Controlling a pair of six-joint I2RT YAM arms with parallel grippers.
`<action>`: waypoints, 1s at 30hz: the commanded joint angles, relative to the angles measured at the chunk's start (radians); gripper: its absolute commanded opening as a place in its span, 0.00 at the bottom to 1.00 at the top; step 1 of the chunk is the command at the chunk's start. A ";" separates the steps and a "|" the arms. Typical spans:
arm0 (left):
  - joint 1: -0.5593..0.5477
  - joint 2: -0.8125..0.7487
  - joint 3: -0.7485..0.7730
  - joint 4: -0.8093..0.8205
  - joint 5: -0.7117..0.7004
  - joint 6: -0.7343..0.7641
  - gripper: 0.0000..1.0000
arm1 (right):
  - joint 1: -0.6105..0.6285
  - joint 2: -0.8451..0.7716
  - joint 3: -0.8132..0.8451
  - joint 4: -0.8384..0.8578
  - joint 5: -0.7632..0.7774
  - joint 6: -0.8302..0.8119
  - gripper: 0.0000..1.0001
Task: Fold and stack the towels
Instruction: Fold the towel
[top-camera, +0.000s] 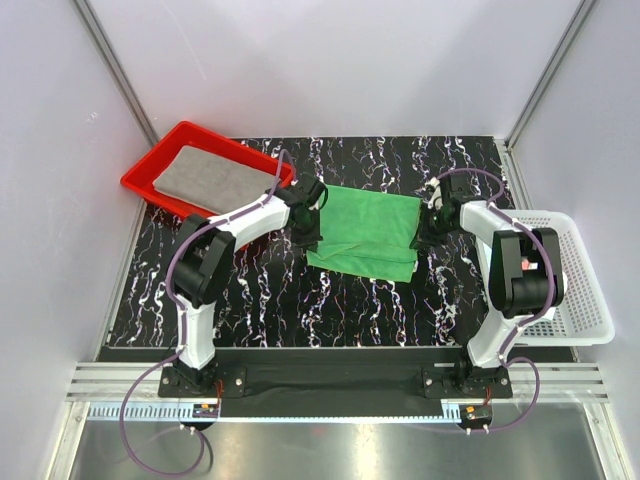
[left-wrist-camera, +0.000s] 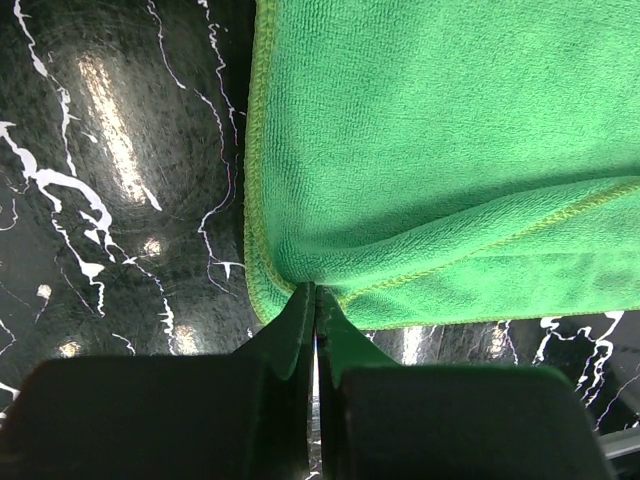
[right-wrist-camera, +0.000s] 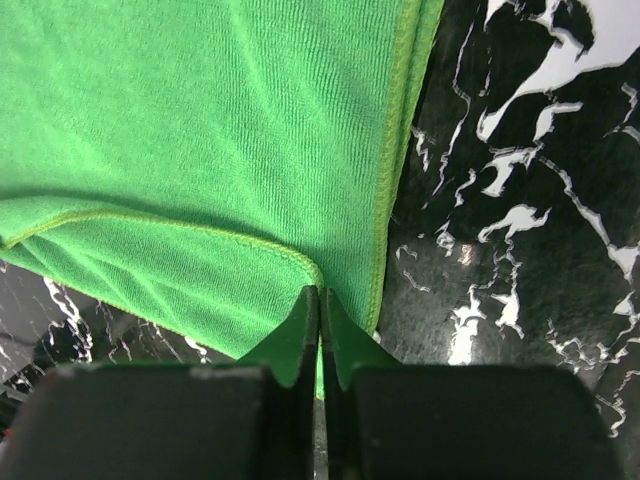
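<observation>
Green towel (top-camera: 365, 228) lies at the middle of the black marbled table (top-camera: 250, 295), spread flat with its slightly longer side running left to right across the overhead view. A second layer doubles over the near part, and its stitched hem shows as a line crossing both wrist views. The towel sits squarely between the two arms, one at each short end.

Left gripper (left-wrist-camera: 316, 293) is at the towel's left end, near corner. Its fingers are pressed together with barely a sliver between them, and green cloth is pinched right at the tips, where the folded layer meets the yellow-green hem. The rest of the cloth spreads away from the tips, up and to the right in that view.

Right gripper (right-wrist-camera: 320, 296) mirrors it at the right end. Its jaws are closed tight on the near right corner, with green fabric caught between the tips and the hemmed edge running straight up from them. The towel fills the left of that view, with bare marble to the right.

Off at the far left, a grey towel (top-camera: 205, 175) lies flat in the red tray (top-camera: 143, 167). A white mesh basket (top-camera: 585, 300) stands at the right edge.
</observation>
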 joint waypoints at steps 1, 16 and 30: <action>0.006 -0.034 0.041 -0.021 -0.030 0.019 0.00 | -0.004 -0.081 -0.033 0.030 -0.032 -0.020 0.00; 0.019 -0.112 -0.016 0.037 -0.032 0.031 0.33 | -0.004 -0.227 -0.186 0.068 -0.096 0.034 0.02; 0.006 -0.048 -0.012 0.049 -0.029 0.002 0.38 | -0.004 -0.250 -0.240 0.079 -0.092 0.045 0.04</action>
